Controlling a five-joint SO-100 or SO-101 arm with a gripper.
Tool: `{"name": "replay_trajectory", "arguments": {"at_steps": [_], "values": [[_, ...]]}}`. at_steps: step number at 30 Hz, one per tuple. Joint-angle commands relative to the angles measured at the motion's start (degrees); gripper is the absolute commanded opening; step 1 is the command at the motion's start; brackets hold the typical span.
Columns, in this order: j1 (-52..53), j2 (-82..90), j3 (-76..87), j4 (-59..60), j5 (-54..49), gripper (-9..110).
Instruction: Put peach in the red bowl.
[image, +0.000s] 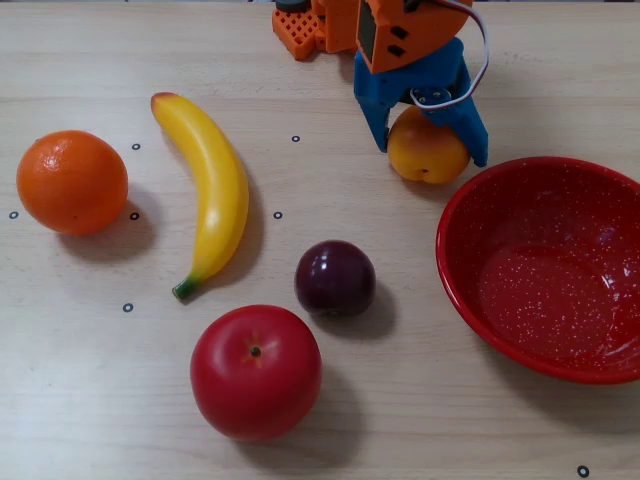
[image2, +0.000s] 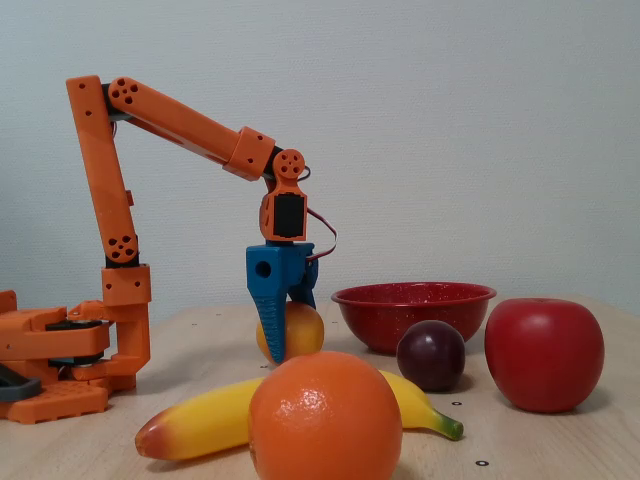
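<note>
— What sort of place am I driving this from afar?

— A hobby robotics test bench, as far as I can see: a pale wood-grain tabletop (image: 90, 400) dotted with small black ring markers (image: 128, 307), a bare pale wall (image2: 480, 120) behind.

— Anything else?

— The 3D-printed orange arm (image2: 180, 125), and fruit laid out like props: a banana (image: 208, 185), an orange (image: 71, 182), an apple (image: 256, 371), a plum (image: 335, 278).

My blue gripper (image2: 283, 352) straddles the peach (image2: 296, 331) on the table (image2: 560, 440), left of the red bowl (image2: 412, 312); an orange (image2: 324, 415) and banana (image2: 200, 420) lie nearest.
</note>
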Motion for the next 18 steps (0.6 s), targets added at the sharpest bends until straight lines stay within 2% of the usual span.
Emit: {"name": "replay_trajectory", "arguments": {"at_steps": [1,9,18], "values": [[0.53,0.0,-1.23,-0.44,-3.52,12],[0.97,-0.09,-1.41,-0.35,-5.1,0],[2.02,0.7,-2.99,4.13,-8.26,0]]}}
